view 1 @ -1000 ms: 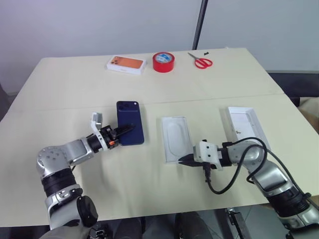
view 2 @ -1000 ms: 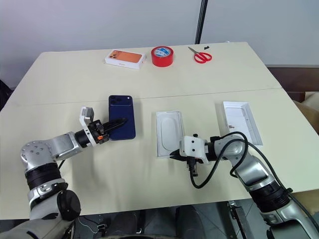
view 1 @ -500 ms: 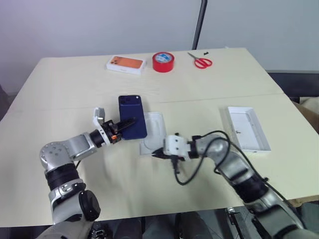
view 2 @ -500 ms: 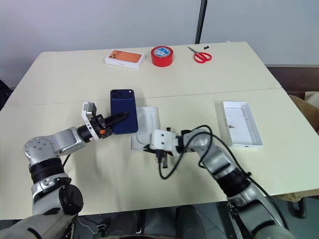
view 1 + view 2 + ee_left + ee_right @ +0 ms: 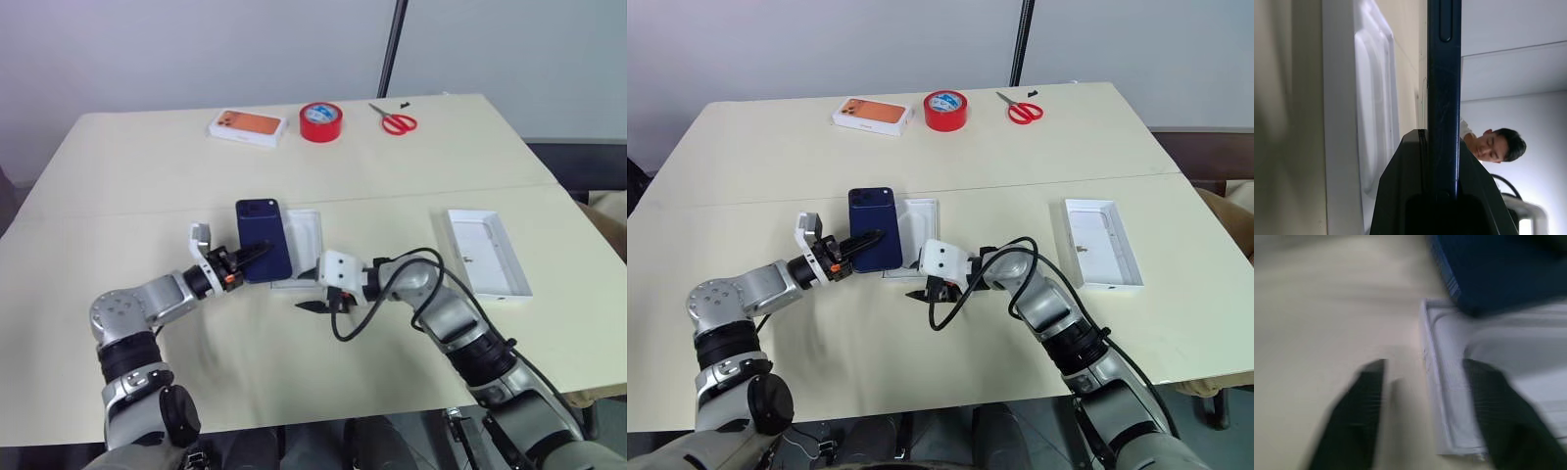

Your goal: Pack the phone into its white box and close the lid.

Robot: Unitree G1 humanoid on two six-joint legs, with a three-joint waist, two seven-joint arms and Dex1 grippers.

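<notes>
phone (image 5: 263,253) pinched in left pincer (image 5: 247,260), over edge of white box base | right pincer (image 5: 1422,406) spread wide, empty | white box (image 5: 487,252) empty, unclosed | packing pending

The right end effector (image 5: 315,294) slid the white box base leftward under the phone (image 5: 263,241), then opened

beige table (image 5: 147,166), orange-topped box (image 5: 248,127), red tape (image 5: 321,121), scissors (image 5: 394,120), white box (image 5: 487,252) base, lid (image 5: 302,245)

Place: lab or test room
Signs: bare beige table (image 5: 147,176), plain grey wall (image 5: 196,49), black pole (image 5: 394,44), person (image 5: 1493,144) watching
</notes>
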